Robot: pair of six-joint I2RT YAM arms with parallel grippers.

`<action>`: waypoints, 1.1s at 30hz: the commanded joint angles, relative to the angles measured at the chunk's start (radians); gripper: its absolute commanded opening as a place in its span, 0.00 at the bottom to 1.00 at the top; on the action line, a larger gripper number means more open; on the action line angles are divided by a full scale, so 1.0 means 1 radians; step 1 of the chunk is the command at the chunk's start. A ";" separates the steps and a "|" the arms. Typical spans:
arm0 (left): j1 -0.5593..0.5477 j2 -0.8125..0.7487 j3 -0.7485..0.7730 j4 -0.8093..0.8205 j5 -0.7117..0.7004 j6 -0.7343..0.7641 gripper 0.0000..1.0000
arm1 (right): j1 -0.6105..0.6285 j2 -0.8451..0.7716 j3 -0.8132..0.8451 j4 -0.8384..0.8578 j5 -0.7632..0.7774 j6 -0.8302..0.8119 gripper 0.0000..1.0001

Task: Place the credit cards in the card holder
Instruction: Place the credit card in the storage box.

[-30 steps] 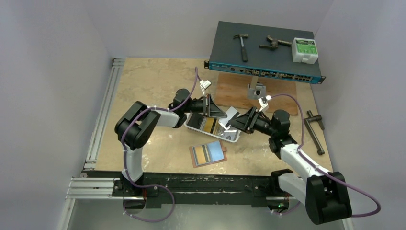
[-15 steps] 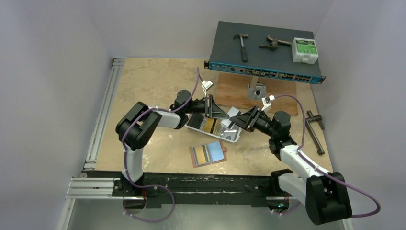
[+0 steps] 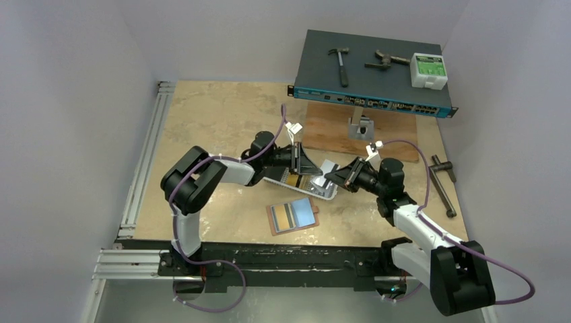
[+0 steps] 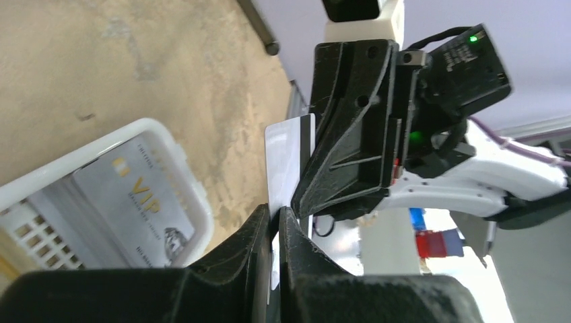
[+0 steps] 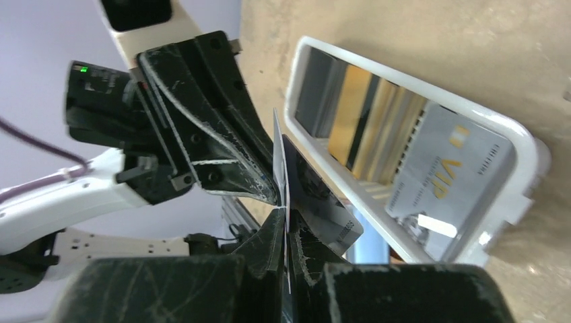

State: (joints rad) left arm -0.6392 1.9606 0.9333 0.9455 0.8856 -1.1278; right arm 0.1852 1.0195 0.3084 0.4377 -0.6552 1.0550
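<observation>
The right hand (image 5: 284,219) has just snapped closed from about half open, and its fingers now pinch the lower edge of a pale card (image 4: 286,158) that the left hand (image 4: 275,219) also clamps, so for this instant the two hands meet tip to tip with one card shared between them, held with one face turned up above the white tray (image 5: 417,92). I judge this to be a handover: the left hand's grip looks to be only starting to slacken but has not let go, and once it does, the right hand alone can carry the card. The card holder (image 3: 272,221) lies open on the bench (image 3: 215,121), below the hands on their near side and well apart from both. By count: two hands, one card between them, one tray holding at least three credit cards (a grey VIP one (image 5: 451,168), an orange-yellow one (image 5: 350,114), a dark one (image 5: 313,87)), and one holder already showing what look like two cards.
</observation>
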 commanded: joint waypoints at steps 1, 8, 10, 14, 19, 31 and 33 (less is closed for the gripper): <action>-0.016 -0.076 -0.018 -0.300 -0.136 0.282 0.06 | -0.003 -0.025 0.036 -0.115 0.052 -0.089 0.00; -0.054 -0.003 0.030 -0.368 -0.189 0.346 0.09 | -0.002 -0.031 0.038 -0.152 0.072 -0.117 0.00; -0.057 0.016 0.054 -0.382 -0.198 0.369 0.10 | -0.002 -0.022 0.043 -0.153 0.076 -0.122 0.00; -0.064 0.044 0.091 -0.402 -0.211 0.409 0.10 | -0.002 0.008 0.046 -0.128 0.078 -0.124 0.00; -0.073 0.057 0.107 -0.424 -0.224 0.451 0.15 | -0.002 0.025 0.047 -0.115 0.083 -0.127 0.00; -0.064 -0.085 0.197 -0.760 -0.235 0.662 0.76 | -0.002 -0.028 0.127 -0.251 0.098 -0.189 0.00; -0.060 -0.123 0.202 -0.818 -0.217 0.704 0.91 | -0.003 -0.043 0.141 -0.282 0.096 -0.197 0.00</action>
State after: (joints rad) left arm -0.6960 1.9469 1.1027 0.2855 0.6537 -0.5594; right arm 0.1825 1.0283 0.3645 0.1688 -0.5430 0.8944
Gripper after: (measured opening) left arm 0.809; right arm 0.005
